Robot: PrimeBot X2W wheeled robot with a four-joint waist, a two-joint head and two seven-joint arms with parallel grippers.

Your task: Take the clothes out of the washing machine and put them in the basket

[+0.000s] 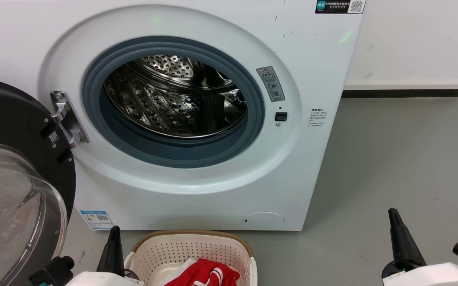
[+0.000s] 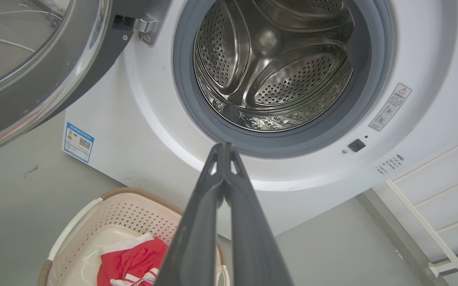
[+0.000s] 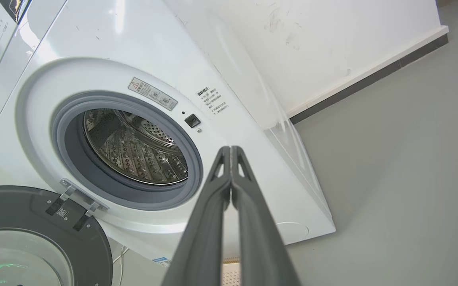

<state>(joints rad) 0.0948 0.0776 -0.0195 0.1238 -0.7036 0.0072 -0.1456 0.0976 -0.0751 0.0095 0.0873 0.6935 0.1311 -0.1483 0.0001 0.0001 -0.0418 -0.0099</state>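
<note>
The white washing machine (image 1: 308,59) stands ahead with its black-rimmed glass door (image 1: 14,190) swung open to the left. Its steel drum (image 1: 173,99) holds nothing that I can see, also in the left wrist view (image 2: 272,67) and right wrist view (image 3: 133,147). Red clothes (image 1: 205,274) with white trim lie in the cream basket (image 1: 197,244) on the floor in front of the machine. My left gripper (image 1: 114,229) rises beside the basket's left rim, its fingers pressed together (image 2: 224,146) with nothing held. My right gripper (image 1: 392,211) stands at the lower right, shut and empty (image 3: 230,148).
Grey floor (image 1: 404,159) spreads to the right of the machine, up to a white wall with a dark skirting (image 1: 402,93). A white rack (image 2: 439,206) stands by the machine's right side. The open door takes up the left.
</note>
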